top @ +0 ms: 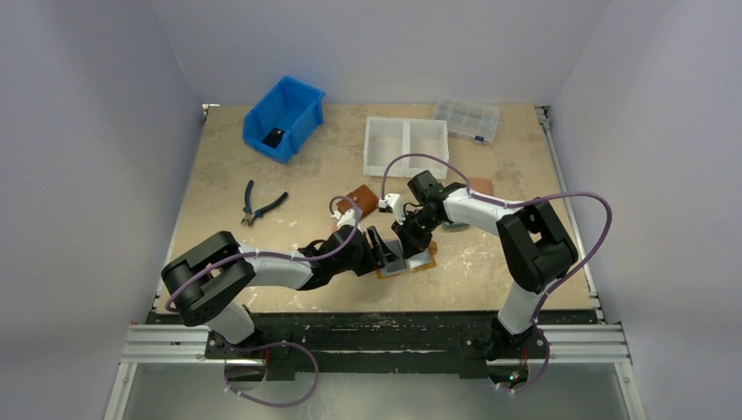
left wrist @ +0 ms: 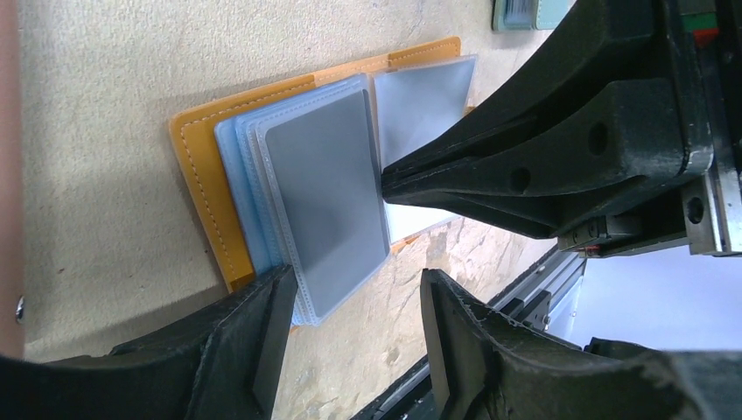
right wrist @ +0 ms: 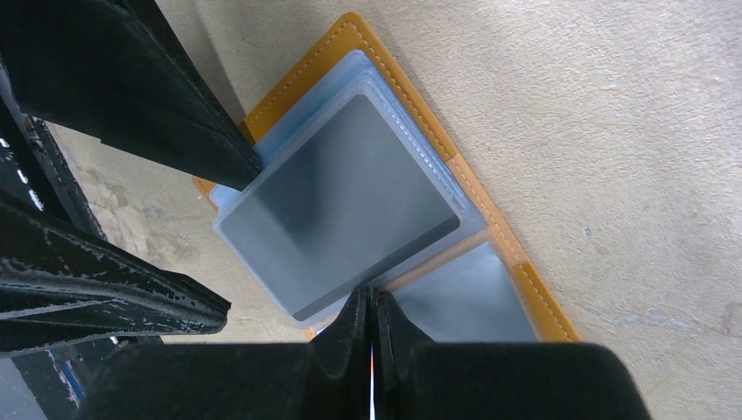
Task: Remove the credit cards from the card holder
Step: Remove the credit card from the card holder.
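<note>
The mustard-orange card holder lies open on the table, its clear bluish sleeves fanned out. A grey credit card sits inside the topmost sleeve. My right gripper is shut, with its tips pressed against the sleeve's edge at the holder's fold. I cannot see anything pinched between them. My left gripper is open. One of its fingers rests at the corner of the sleeves and the other hangs over bare table.
A brown wallet lies just behind the grippers and a pink one lies by the right arm. Farther back are pliers, a blue bin, a white two-part tray and a clear box.
</note>
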{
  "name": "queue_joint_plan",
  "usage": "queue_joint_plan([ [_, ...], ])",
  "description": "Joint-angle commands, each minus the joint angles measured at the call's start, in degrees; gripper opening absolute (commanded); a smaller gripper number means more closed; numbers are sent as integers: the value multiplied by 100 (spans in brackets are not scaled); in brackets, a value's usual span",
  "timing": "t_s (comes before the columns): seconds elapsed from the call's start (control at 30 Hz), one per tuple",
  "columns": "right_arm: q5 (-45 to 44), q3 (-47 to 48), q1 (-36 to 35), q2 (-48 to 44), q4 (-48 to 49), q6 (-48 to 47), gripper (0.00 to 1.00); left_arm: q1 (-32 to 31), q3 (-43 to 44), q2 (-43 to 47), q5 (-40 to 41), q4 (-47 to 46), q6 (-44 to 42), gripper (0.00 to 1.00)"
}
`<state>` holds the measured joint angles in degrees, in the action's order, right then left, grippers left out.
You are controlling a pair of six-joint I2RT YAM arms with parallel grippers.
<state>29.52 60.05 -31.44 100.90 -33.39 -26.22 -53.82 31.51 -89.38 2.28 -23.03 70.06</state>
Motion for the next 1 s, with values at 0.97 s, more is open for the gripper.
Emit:
queue_joint_plan([
  [0.97, 298, 103, 155, -222, -124, -57, 4, -32, 346, -197, -163, -638, -285, 28],
])
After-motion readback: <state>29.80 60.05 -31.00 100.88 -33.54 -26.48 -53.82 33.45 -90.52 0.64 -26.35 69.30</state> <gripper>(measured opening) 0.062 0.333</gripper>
